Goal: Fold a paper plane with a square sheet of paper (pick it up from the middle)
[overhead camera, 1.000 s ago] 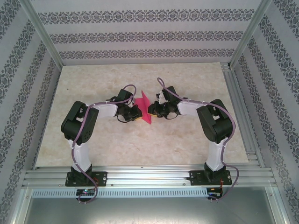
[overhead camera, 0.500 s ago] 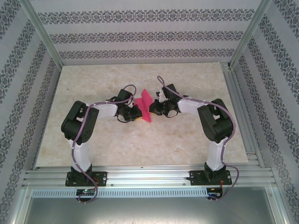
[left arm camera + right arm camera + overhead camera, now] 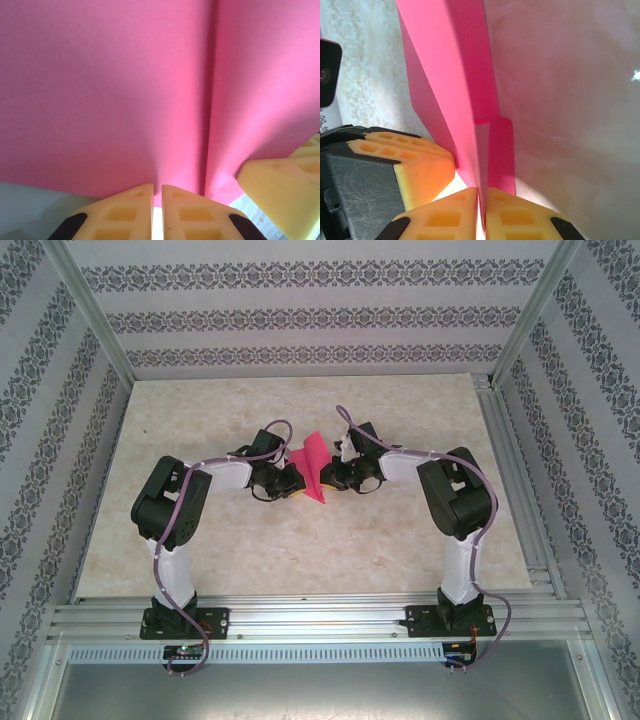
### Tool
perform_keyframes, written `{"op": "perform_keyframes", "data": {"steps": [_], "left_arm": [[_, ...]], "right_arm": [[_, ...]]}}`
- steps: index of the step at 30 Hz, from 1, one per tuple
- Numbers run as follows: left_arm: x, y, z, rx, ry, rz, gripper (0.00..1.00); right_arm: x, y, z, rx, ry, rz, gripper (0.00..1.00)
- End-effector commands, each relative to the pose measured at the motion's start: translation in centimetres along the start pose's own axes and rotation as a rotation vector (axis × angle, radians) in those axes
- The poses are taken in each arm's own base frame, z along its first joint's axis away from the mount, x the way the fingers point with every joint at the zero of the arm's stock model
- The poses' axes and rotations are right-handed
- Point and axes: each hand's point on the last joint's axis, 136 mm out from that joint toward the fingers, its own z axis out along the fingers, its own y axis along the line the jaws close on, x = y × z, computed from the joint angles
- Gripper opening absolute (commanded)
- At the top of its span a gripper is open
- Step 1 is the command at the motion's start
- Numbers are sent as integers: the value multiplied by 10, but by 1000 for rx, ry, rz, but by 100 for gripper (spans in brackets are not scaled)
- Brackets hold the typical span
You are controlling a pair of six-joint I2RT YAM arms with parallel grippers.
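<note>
The pink sheet of paper (image 3: 312,472) is folded into a narrow wedge with a centre crease and stands on edge above the middle of the table, its point toward the near side. My left gripper (image 3: 296,483) is shut on its left edge, and in the left wrist view the paper (image 3: 125,90) rises right in front of the closed left gripper (image 3: 157,192). My right gripper (image 3: 327,478) is shut on the opposite edge. In the right wrist view, the right gripper (image 3: 481,194) pinches the layered fold of the paper (image 3: 455,85), with a left finger (image 3: 415,165) close beside it.
The marble-patterned table (image 3: 300,550) stretches around both arms. Aluminium rails run along the right side (image 3: 510,470) and the near edge (image 3: 320,615). Patterned walls (image 3: 300,310) close in the back and sides.
My right gripper has closed onto the paper and shifted slightly. The paper was already folded, its tip pointing nearer, and only its upright flap has shifted a little. The left gripper has held still.
</note>
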Motion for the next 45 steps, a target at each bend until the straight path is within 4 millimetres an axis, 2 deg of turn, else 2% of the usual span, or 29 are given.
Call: {"op": "perform_keyframes", "data": {"steps": [1,10,29,36,45], "left_arm": [[-3,-1,1,-1,10,18,14],[-4,-1,2,-9,16,25,15],[-7,9,-1,-63,-3,33,13],[-9,8,-8,-71,-41,34,14],[-19,-2,-33,-57,-140,49,22]], "right_arm": [[-1,4,5,-21,24,-28,12],[-4,15,4,-45,43,-67,13],[-7,18,12,-34,145,-114,14],[-3,16,21,-41,193,-101,14],[-3,13,27,-41,209,-95,14]]}}
